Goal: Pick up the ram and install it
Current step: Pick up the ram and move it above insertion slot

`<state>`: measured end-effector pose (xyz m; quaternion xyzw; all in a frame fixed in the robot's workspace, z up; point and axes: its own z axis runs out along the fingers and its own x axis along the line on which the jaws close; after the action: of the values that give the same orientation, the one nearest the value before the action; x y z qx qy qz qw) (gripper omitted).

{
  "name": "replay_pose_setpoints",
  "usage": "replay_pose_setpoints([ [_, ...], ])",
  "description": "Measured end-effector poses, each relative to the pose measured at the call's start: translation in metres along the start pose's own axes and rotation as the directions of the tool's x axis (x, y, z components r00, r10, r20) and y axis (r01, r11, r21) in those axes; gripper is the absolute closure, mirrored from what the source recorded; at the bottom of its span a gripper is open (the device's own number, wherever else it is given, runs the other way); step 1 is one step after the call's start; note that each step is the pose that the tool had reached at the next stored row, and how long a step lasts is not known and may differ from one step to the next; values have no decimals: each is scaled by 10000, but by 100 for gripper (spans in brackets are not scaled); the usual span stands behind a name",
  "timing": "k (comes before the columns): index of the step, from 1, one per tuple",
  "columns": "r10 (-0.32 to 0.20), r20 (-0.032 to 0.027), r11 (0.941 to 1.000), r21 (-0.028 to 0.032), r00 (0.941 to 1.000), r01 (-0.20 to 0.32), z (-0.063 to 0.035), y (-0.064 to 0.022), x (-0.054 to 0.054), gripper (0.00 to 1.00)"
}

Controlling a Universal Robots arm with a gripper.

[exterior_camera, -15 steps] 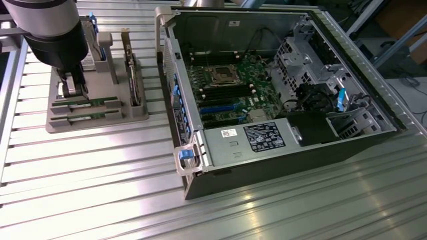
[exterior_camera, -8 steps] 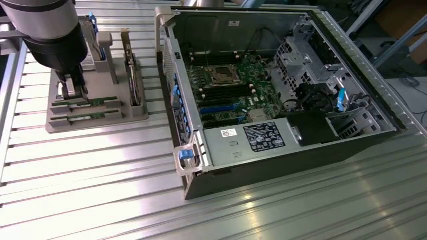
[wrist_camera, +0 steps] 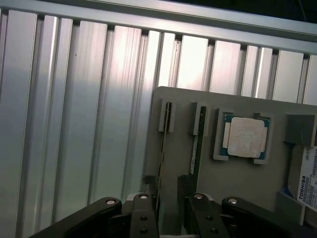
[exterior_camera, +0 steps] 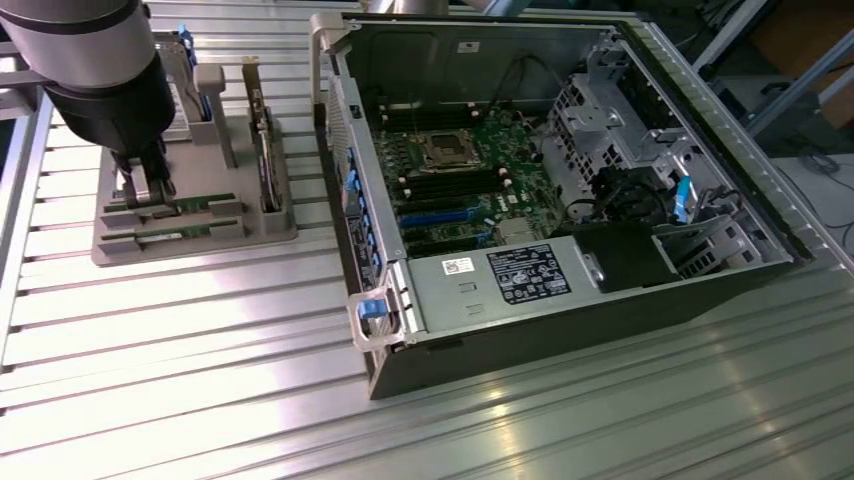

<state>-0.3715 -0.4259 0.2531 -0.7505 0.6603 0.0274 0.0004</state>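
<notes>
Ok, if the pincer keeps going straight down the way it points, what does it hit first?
Most likely the memory stick standing on edge in the grey holder, which lines up with the gap of the open pincer; depth is unclear.

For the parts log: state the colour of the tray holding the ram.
The tray is plain grey; the exterior view shows it best.
</notes>
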Motion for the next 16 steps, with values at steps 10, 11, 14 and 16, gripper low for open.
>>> replay_pose_setpoints([
  [10,-1,1,10000,1,10000,1,178,5,12,68],
  [11,-1,1,10000,1,10000,1,204,6,12,68],
  [14,0,0,10000,1,10000,0,248,8,14,68],
  [16,0,0,10000,1,10000,0,307,10,16,68],
])
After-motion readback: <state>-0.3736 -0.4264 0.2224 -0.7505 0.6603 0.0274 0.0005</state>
